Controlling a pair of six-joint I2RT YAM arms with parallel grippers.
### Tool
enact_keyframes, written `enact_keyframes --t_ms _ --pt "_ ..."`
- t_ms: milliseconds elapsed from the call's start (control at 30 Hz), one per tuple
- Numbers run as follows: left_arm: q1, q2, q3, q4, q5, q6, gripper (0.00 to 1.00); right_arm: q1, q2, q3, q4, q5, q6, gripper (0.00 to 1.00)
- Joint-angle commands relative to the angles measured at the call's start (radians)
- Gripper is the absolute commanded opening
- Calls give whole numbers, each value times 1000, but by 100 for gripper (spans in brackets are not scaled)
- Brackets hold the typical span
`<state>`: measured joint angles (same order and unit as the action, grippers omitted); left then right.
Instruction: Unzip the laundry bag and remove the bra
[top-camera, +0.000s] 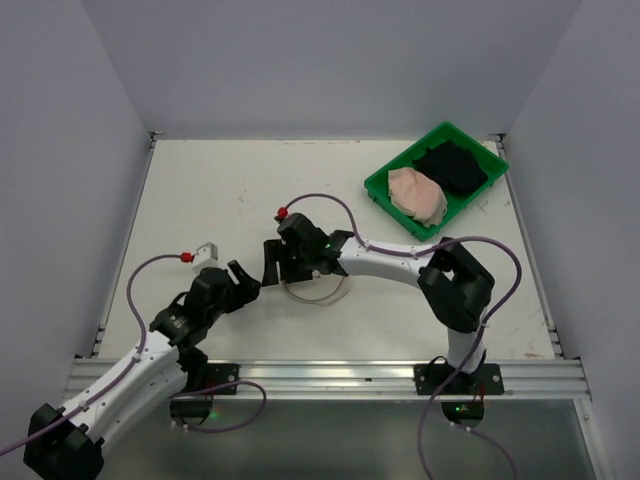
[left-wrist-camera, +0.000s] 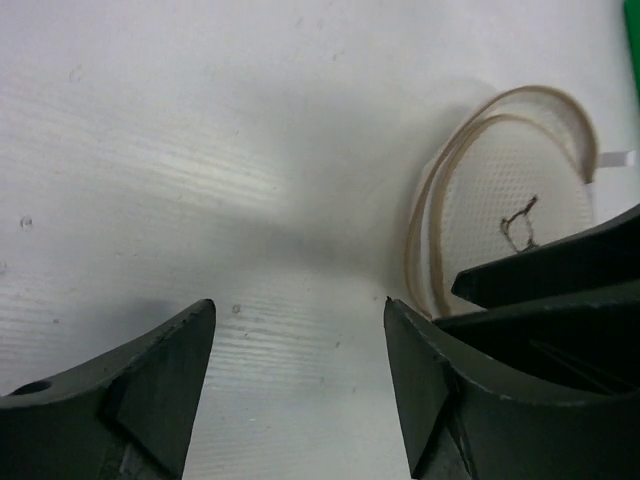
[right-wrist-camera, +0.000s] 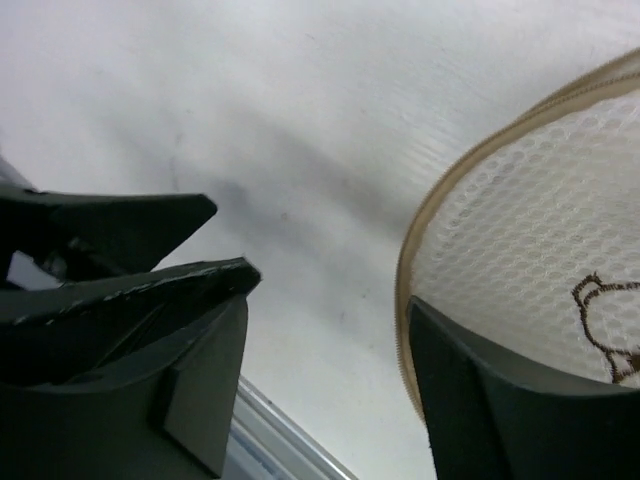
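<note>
The laundry bag (top-camera: 322, 289) lies flattened to a disc of white mesh with a tan zipper rim, near the table's middle. It shows in the left wrist view (left-wrist-camera: 515, 200) with a small dark drawing and two rim bands apart, and in the right wrist view (right-wrist-camera: 530, 220). My right gripper (top-camera: 280, 270) is open and empty at the bag's left edge, one finger (right-wrist-camera: 500, 400) over the mesh. My left gripper (top-camera: 248, 280) is open and empty just left of it, over bare table (left-wrist-camera: 298, 320). A pale pink bra (top-camera: 417, 193) lies in the green tray.
The green tray (top-camera: 380, 185) stands at the back right and also holds a black garment (top-camera: 452, 168). A small white block (top-camera: 207, 251) is mounted on my left gripper. Grey walls enclose the table; a metal rail (top-camera: 330, 378) runs along the near edge.
</note>
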<state>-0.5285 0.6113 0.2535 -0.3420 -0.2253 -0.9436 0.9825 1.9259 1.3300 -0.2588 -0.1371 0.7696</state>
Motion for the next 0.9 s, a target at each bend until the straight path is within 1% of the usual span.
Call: enact_keyframes --t_ms 0,33,67,100,133,167,233,333,367,433,467,500,533,567,600,667,700,733,800,833,867 --pt "7 -13 107 -55 -66 58 73 -2 -145 11 23 48 -45 68" --pt "8 -7 137 -60 -78 66 76 -4 -160 14 17 68 -64 76" --pt "9 -2 153 -63 -85 84 83 -5 -189 17 -2 77 -75 80" --pt "7 13 165 -64 -91 94 86 -8 -202 21 -10 91 -85 85" --pt "8 21 190 -65 -106 103 89 -13 -215 23 -19 106 -105 88" --pt "9 31 203 -63 -109 123 94 -19 -243 21 -28 135 -118 90" --pt "9 64 240 -49 -100 150 99 -33 -269 -3 -36 175 -144 94" --pt "9 100 279 -31 -100 209 100 -100 -346 -86 -40 201 -154 98" --pt "9 105 286 -29 -106 239 100 -146 -372 -110 -39 211 -156 99" --pt "10 119 311 -34 -144 259 100 -195 -465 -196 -33 243 -173 99" --pt "10 122 320 -38 -155 275 100 -250 -499 -222 -24 254 -181 99" --pt "15 125 334 -43 -161 287 100 -277 -572 -277 -23 280 -190 99" --pt "16 125 340 -45 -175 305 100 -330 -611 -304 -23 286 -194 99" --pt "19 123 348 -49 -183 313 100 -358 -652 -327 -23 292 -199 99" --pt "24 117 365 -61 -192 325 100 -405 -739 -375 -23 306 -211 99" --pt "28 105 381 -86 -203 333 100 -448 -829 -446 -23 326 -228 99" --pt "30 90 398 -94 -215 338 100 -465 -920 -466 -28 355 -242 99" --pt "30 81 406 -104 -223 347 100 -496 -965 -485 -36 373 -248 99" --pt "30 47 435 -146 -252 359 100 -518 -1053 -515 -89 422 -265 99" --pt "30 33 446 -163 -264 362 100 -521 -1135 -519 -133 474 -270 99" --pt "30 1 460 -195 -276 367 100 -522 -1175 -519 -154 497 -276 99"
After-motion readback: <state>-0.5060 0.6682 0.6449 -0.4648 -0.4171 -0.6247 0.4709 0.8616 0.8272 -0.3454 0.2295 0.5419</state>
